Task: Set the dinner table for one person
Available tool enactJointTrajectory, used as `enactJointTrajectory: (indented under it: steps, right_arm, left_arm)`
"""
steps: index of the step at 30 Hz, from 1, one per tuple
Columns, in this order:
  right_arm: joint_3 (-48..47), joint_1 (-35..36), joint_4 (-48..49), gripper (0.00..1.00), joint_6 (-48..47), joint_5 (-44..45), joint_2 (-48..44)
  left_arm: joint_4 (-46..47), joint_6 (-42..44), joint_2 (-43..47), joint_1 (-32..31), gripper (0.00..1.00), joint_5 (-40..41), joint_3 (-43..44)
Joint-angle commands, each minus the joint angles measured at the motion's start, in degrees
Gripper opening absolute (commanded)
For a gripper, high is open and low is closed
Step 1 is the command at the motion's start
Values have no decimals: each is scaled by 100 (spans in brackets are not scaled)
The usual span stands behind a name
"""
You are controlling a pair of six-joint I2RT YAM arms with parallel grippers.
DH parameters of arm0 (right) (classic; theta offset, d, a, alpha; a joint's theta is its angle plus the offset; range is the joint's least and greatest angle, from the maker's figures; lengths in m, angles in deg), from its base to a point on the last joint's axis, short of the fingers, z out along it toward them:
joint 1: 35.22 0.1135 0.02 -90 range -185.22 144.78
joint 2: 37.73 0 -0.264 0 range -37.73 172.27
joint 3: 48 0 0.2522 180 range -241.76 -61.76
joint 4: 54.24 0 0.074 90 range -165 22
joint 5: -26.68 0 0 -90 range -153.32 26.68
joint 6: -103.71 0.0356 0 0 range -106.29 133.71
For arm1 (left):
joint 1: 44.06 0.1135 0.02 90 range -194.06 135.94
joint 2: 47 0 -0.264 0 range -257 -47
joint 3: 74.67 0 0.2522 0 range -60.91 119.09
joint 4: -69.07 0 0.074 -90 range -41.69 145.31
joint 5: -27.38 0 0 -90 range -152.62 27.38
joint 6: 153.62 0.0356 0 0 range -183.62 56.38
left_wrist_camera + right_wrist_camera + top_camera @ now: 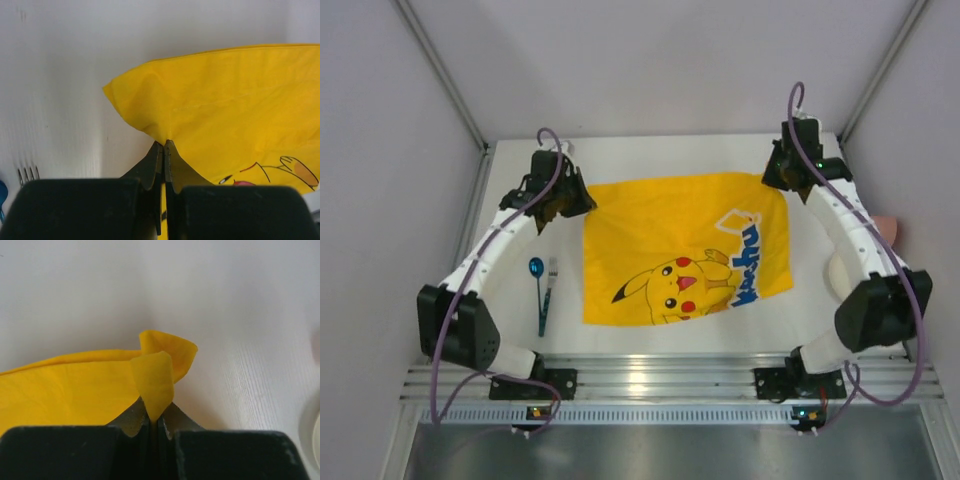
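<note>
Now the left jaws clamp the 10 o'clock corner of the yellow cloth (685,245), the right jaws its 2 o'clock corner. It covers the middle of the white counter (660,158). Best to draw the corners apart evenly, press them flat, then let go together.

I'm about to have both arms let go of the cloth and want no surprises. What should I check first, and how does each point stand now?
1. Left pincer shut on the far-left corner of the yellow cloth: ok.
2. Right pincer shut on the far-right corner: ok.
3. Cloth lying flat on the dinner table: not ok, the corner at the right pincer is curled over.
4. Fork and spoon clear of the cloth, on bare table to its left: ok.
</note>
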Motion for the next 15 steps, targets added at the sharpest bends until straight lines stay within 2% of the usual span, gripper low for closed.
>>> enactJointTrajectory:
  steps: [1,5,7,8,9,12,13,15]
  right_arm:
    - [-402,-105,843,0,-145,60,891]
    - [-1219,-193,730,3,-75,156,2212]
    - [-1902,-220,599,16,-92,156,2878]
    - [-2133,-228,554,30,-110,217,3083]
    - [-2623,-237,458,64,-110,235,3441]
    - [-3416,-272,229,99,-110,314,3953]
    - [-3906,-290,107,100,-110,297,4242]
    - [-4287,-290,53,100,-154,209,4446]
  left_arm:
    - [1416,200,-718,232,0,-110,-21]
    - [1769,244,-1940,470,0,-356,479]
    - [1770,349,-2660,549,0,-400,1023]
    - [1743,384,-2898,558,0,-383,1234]
    - [1691,445,-3344,593,0,-435,1654]
    - [1559,429,-4127,663,0,-435,2594]
    - [1480,402,-4278,681,0,-435,2816]
    - [1453,315,-4664,733,0,-392,3370]
